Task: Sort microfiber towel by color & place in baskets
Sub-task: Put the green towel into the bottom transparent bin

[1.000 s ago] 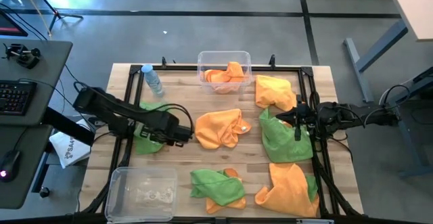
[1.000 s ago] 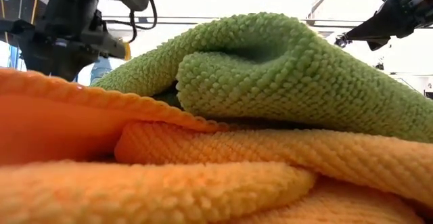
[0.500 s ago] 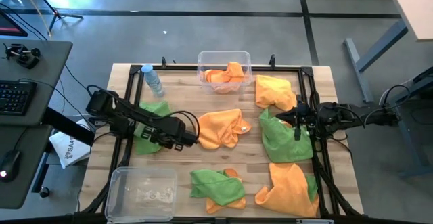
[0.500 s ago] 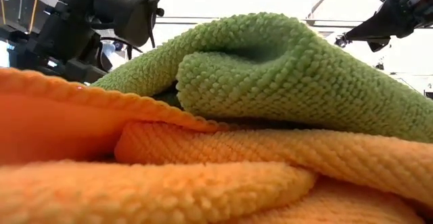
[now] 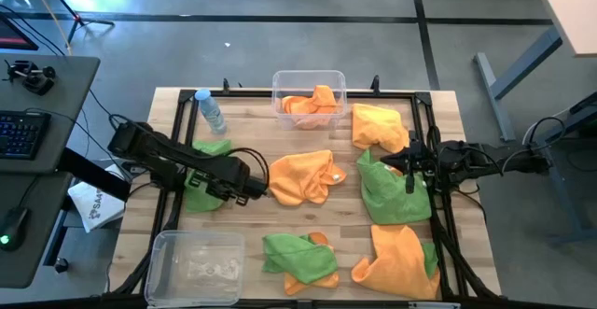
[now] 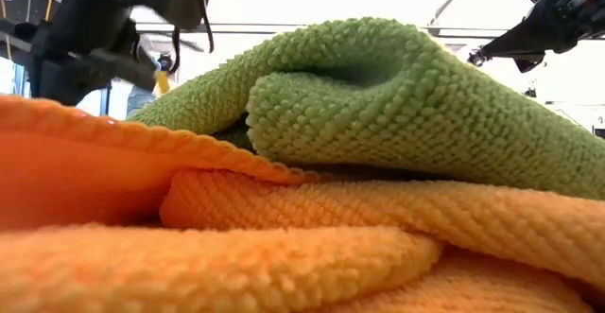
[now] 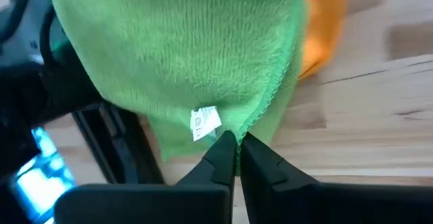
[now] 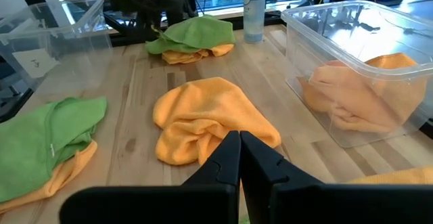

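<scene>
Left claw (image 7: pixel 235 143) pinched shut on green towel (image 7: pixel 183 55) edge for lifting | right claw (image 8: pixel 239 146) closed, idle over table (image 8: pixel 135 116)

You are working in a robotics lab or test room: a wooden table (image 5: pixel 280 150) in a black metal frame (image 5: pixel 422 104) stands on a bare grey concrete floor (image 5: pixel 280 48) crossed by dark lines. To the left sits a grey desk (image 5: pixel 47 244) with a keyboard (image 5: pixel 20 133) and a mouse (image 5: pixel 9 227), and cables trail around it
</scene>
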